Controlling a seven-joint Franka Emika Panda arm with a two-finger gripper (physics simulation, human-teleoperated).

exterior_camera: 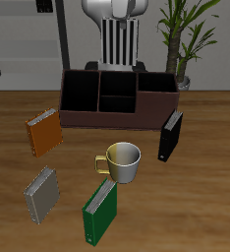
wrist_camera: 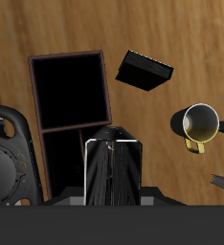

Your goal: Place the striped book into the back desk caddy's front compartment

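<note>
The striped book (exterior_camera: 120,42) is thin, stiff and probably light, and its smooth cover may slip, so I judge that a firm pinch across its thickness, near one short edge, is the safest hold. The tool (wrist_camera: 112,144) is closed on the book in this way and the book hangs upright from it. The arm is raised behind and above the back desk caddy (exterior_camera: 117,110), clear of the counter (exterior_camera: 201,197). The dark compartments lie below.
</note>
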